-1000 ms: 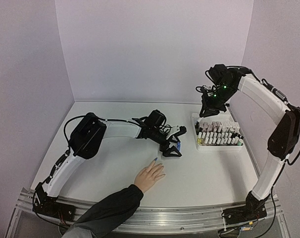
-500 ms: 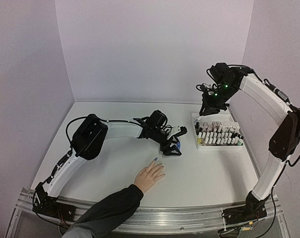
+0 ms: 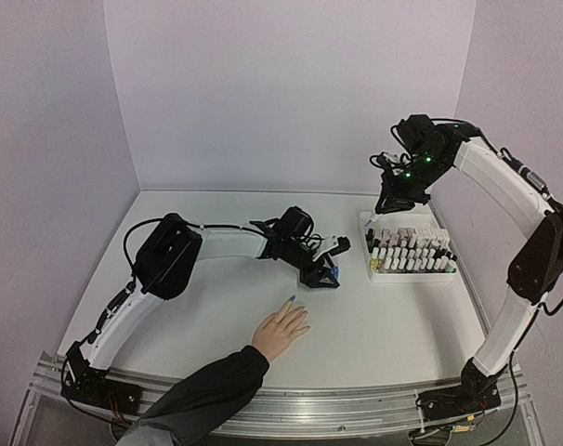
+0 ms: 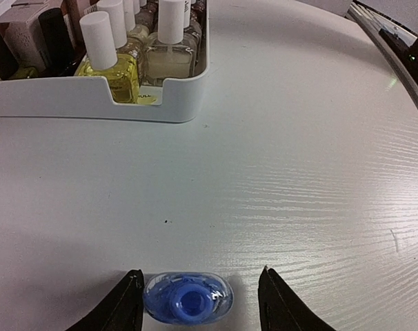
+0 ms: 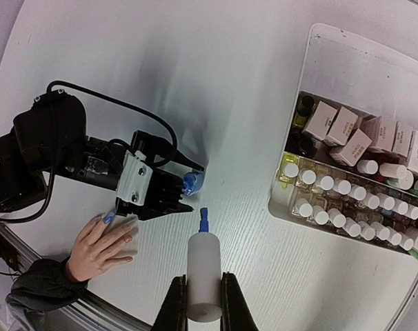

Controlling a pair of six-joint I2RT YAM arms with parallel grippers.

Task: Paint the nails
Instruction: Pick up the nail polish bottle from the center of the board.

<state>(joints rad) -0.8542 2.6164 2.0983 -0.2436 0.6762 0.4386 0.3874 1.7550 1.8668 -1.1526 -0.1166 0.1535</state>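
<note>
Step in hand, as judged: securing the polish so that the brush can be reloaded. Painting appears to be partly done.

1. Hand (image 3: 281, 331): one, flat on the worktop (image 3: 402, 325), just on the near side of the blue bottle (image 4: 188, 303).
2. Nails (image 5: 109, 218): one shows blue, on the fingertip nearest the blue bottle. The others look bare but are too small to count.
3. Blue bottle: one, upright and uncapped, with its neck open.
4. Left gripper (image 4: 199, 274): the jaws are partly parted and straddle the blue bottle. One finger sits at the glass and a gap shows at the other. No firm grip is evident.
5. Tray (image 4: 92, 109): one, to the right of the blue bottle. It holds spare bottles (image 5: 347, 207) in rows, too many to count reliably, and a few boxes (image 5: 333, 124).
6. Right gripper (image 5: 203, 281): raised high, beyond and to the right of the blue bottle. The jaws are clamped on the white cap of the brush (image 5: 203, 252). There is one brush, and its blue tip points down.

Next move, as judged:
- Close the left jaws squarely on the blue bottle without tipping it.
- Lower the brush tip straight into the neck.
- Carry the brush to a bare nail.
</note>
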